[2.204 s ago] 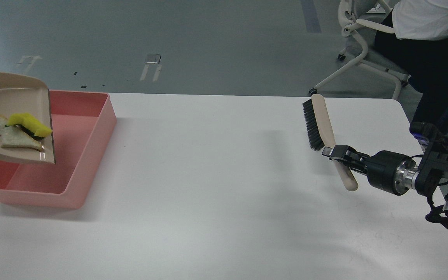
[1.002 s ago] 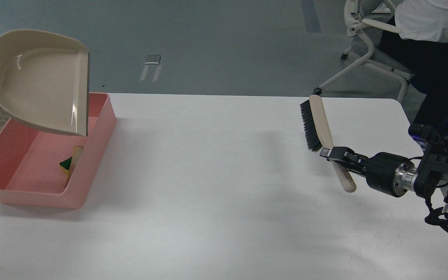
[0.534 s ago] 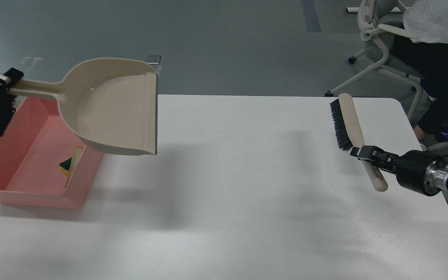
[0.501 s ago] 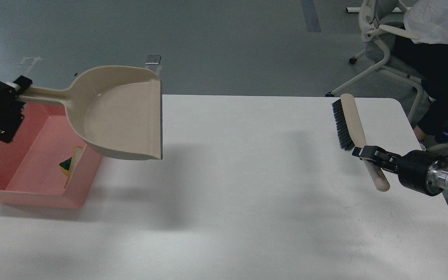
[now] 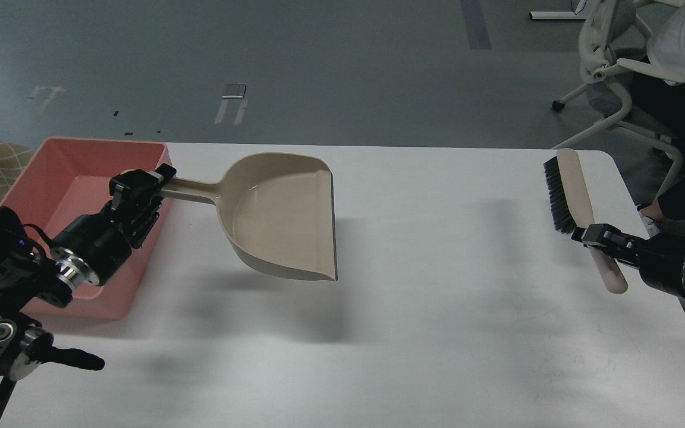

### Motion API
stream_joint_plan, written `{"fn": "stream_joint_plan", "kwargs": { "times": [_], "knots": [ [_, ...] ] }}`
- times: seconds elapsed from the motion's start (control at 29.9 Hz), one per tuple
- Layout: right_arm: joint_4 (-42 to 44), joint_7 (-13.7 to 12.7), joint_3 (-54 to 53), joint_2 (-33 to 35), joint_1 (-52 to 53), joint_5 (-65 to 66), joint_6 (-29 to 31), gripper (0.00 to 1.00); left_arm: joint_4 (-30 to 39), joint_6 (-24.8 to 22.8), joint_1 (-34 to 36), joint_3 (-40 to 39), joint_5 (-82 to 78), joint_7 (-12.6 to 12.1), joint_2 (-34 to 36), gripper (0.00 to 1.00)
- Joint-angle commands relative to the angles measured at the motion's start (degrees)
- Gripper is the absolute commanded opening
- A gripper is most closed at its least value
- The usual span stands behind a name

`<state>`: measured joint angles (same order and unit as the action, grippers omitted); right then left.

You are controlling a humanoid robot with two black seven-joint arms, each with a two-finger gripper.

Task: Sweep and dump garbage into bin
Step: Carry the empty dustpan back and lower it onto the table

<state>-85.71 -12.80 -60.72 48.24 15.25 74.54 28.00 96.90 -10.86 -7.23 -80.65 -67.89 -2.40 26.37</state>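
The salmon-pink bin (image 5: pixel 57 172) stands at the table's left edge. My left arm covers its near part, and the garbage is hidden from view. My left gripper (image 5: pixel 143 187) is shut on the handle of the beige dustpan (image 5: pixel 283 217), which hangs empty above the white table, right of the bin, with its mouth facing right. My right gripper (image 5: pixel 601 238) is shut on the handle of the beige black-bristled brush (image 5: pixel 571 190) near the table's right edge, bristles facing left.
The white table (image 5: pixel 437 309) spreads between the dustpan and the brush. A white office chair (image 5: pixel 610 77) with a seated person stands past the table's far right corner. Grey floor lies beyond the far edge.
The dustpan tipped the garbage into the bin, then swung right and down out over the table. The brush and right gripper moved right, toward the table's edge.
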Motion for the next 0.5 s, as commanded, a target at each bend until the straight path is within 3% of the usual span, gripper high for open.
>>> {"fn": "stream_joint_plan", "kwargs": {
  "times": [0.0,0.1,0.3,0.47],
  "knots": [
    [0.8,0.8,0.1,0.7,-0.7,0.0,0.0,0.00,-0.5,4.0,2.0,5.1,-0.4,-1.1,-2.0,0.03],
    [0.8,0.9,0.1,0.7,-0.8,0.0,0.0,0.00,-1.3,5.8,3.3,7.6,-0.6,-1.2,-2.3,0.03],
    [0.2,0.9,0.3,0.5,-1.1,0.0,0.0,0.00,-3.7,13.7,8.4,15.7,-1.8,-1.0,-5.1,0.03],
    [0.0,0.9,0.2,0.5,-1.1,-0.1,0.0,0.00,-8.0,14.7,10.2,18.4,-4.4,-0.8,-7.7,0.03]
  ]
}}
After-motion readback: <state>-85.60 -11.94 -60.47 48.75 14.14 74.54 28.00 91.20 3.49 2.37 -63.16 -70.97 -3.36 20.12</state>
